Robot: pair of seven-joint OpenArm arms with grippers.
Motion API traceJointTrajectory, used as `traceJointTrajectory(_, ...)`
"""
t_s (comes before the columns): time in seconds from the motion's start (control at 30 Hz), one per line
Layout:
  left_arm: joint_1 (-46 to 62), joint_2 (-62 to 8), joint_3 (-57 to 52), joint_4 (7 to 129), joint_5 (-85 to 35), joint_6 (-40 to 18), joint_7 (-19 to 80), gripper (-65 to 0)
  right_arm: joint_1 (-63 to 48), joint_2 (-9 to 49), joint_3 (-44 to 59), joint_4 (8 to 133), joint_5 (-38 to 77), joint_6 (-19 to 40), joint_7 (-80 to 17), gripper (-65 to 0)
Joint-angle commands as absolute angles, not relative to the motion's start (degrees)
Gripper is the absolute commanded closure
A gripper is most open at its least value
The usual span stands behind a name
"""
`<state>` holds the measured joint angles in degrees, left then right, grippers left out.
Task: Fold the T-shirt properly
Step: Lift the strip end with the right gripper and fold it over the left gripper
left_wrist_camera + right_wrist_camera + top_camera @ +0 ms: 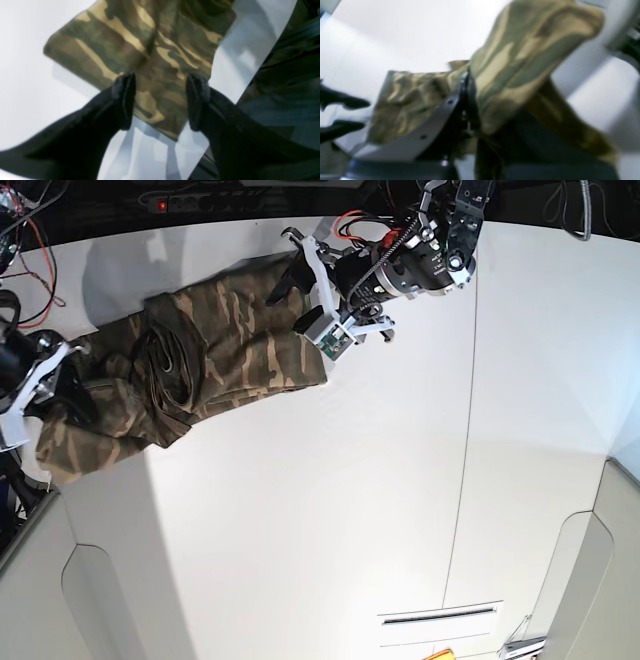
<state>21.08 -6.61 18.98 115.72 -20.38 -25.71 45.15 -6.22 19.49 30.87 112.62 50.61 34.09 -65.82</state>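
**Q:** Gripper status, item by item?

**A:** Left gripper point(160, 100): I am holding its jaws partly open, hovering over one end of the T-shirt point(215, 365), nothing between the fingers point(123, 100) but open air above the cloth. Right gripper point(467, 100): I am keeping it pressed together, pinching a bunch of the camouflage fabric at the opposite end, by the bench point(330, 510) edge.

**Q:** Location of the garment?

**A:** T-shirt: lying across the far corner of the bench as a long, rumpled band, running from the left gripper toward the bench edge where the right gripper is pinching it. Collar showing near the middle; cloth bunching and creasing around it.

**Q:** Progress entry?

**A:** Judging partly done. The shirt is looking narrowed lengthwise, as if the sides are already turned in, though the layers are wrinkling and I cannot tell how neatly they are stacking. Remaining, as I am reading it: smoothing the band, bringing one end over the other, squaring the edges.
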Motion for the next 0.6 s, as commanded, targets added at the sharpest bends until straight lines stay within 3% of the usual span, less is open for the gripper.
traceJointTrajectory(0.0, 20.8, -6.4, 19.0, 116.7, -21.1, -25.9, 43.9, -34.4, -6.2, 19.2, 28.9, 114.8, 51.0, 34.3, -64.0, 0.0)
traceJointTrajectory(0.23, 20.8, -6.4, 19.0, 116.7, -21.1, -24.6, 44.0, -34.4, -7.2, 11.5, 14.0, 116.3, 43.5, 33.6, -62.1, 0.0)
traceJointTrajectory(0.5, 20.8, -6.5, 18.9, 116.7, -21.1, -24.6, 46.1, -34.4, -7.5, 4.8, 4.4, 114.7, 40.2, 33.6, -61.4, 0.0)
traceJointTrajectory(0.57, 20.9, -6.5, 18.0, 116.7, -21.1, -24.6, 46.5, -34.4, -7.5, 4.0, 3.0, 114.0, 40.0, 33.6, -61.4, -9.4)
